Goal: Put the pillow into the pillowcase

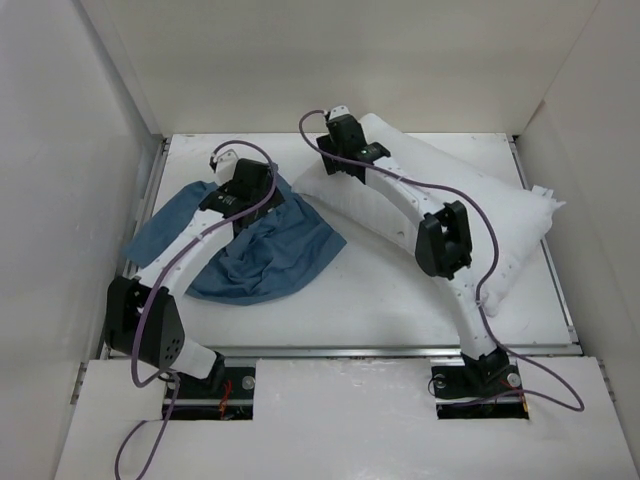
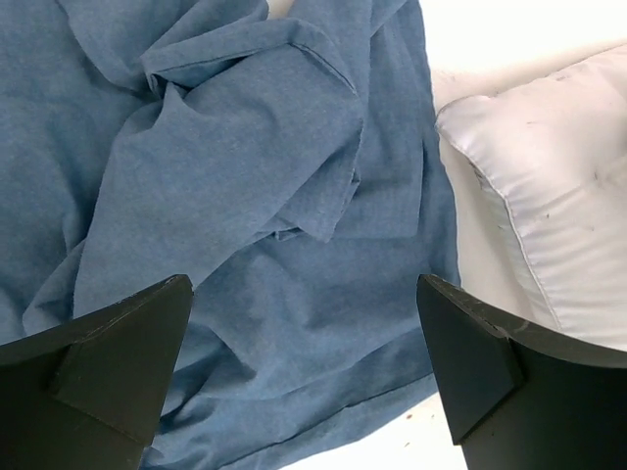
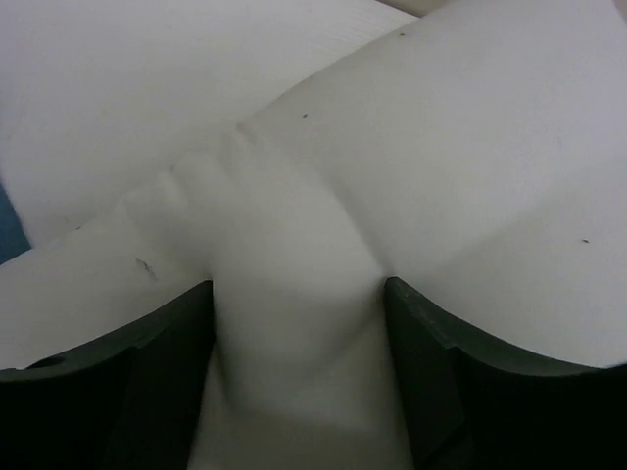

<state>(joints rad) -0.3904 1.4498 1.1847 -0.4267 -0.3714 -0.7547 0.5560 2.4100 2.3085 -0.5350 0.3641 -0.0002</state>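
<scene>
The pillowcase (image 1: 262,252) is a crumpled slate-blue cloth on the left half of the table. It fills the left wrist view (image 2: 245,176). My left gripper (image 1: 247,190) hovers over its far part, jaws wide open and empty (image 2: 304,338). The pillow (image 1: 470,205) is a plump white cushion lying slantwise at the right. Its near corner shows in the left wrist view (image 2: 558,186), next to the cloth's edge. My right gripper (image 1: 340,158) is at the pillow's left end. Its jaws pinch a bulge of the white fabric (image 3: 294,294) between them (image 3: 299,333).
White enclosure walls stand at the left (image 1: 60,180), back (image 1: 340,60) and right (image 1: 600,170). A raised white ledge (image 1: 340,400) with the arm bases runs along the near edge. Purple cables (image 1: 480,215) loop along both arms.
</scene>
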